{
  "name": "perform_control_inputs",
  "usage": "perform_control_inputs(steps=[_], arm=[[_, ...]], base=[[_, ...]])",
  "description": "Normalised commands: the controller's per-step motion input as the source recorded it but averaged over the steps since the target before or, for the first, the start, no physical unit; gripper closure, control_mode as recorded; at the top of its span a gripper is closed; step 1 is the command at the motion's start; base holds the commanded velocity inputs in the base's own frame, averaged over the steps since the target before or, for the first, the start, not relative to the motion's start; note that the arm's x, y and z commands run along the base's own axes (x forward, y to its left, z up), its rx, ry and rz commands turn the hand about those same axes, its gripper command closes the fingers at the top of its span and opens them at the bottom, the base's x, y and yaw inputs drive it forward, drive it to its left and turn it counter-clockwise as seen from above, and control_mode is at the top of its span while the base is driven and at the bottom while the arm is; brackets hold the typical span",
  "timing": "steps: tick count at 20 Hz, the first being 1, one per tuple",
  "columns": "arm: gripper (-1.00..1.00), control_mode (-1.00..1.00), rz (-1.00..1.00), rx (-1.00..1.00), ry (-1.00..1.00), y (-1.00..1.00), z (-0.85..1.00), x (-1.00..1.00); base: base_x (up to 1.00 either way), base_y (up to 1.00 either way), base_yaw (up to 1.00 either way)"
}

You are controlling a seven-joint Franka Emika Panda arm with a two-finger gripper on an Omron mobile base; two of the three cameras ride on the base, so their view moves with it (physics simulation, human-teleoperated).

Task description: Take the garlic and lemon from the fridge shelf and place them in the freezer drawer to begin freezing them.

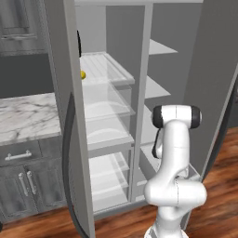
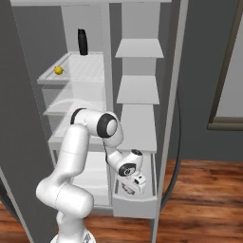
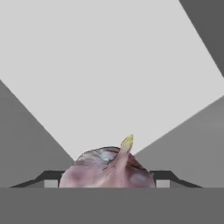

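Gripping garlic (image 3: pixel 107 168) — (over freezer drawer (image 2: pixel 135 205))

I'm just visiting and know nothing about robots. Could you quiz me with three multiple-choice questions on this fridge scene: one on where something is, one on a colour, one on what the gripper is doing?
1. Where is the lemon?
A. on the ribbed fridge shelf
B. in the freezer drawer
C. on the floor

2. What colour is the bottle at the back of that shelf?
A. red
B. black
C. white

3. What is the gripper doing?
A. hanging open
B. holding the lemon
C. holding the garlic

Answers: 1 A, the yellow fruit sits near the shelf's edge. 2 B, it looks dark. 3 C, the pinkish bulb sits between the fingertips over the drawer.
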Motion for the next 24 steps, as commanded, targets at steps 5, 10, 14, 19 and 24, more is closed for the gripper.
perform_control_inputs(steps=[5, 10, 14, 19, 24], arm=[[-1.0, -1.0, -0.01, 0.0, 0.0, 0.12, -0.43, -0.43], [-1.0, -1.0, 0.0, 0.0, -0.02, 0.13, -0.09, -0.66], [-1.0, -1.0, -0.01, 0.0, -0.05, 0.12, 0.05, -0.41], [-1.0, -1.0, -0.03, 0.0, -0.06, 0.01, 0.41, -0.02], [-1.0, -1.0, -0.03, -0.04, -0.18, 0.01, 0.93, -0.06]], base=[[0.0, 0.0, 0.0], [0.0, 0.0, 0.0], [0.0, 0.0, 0.0], [0.0, 0.0, 0.0], [0.0, 0.0, 0.0]])
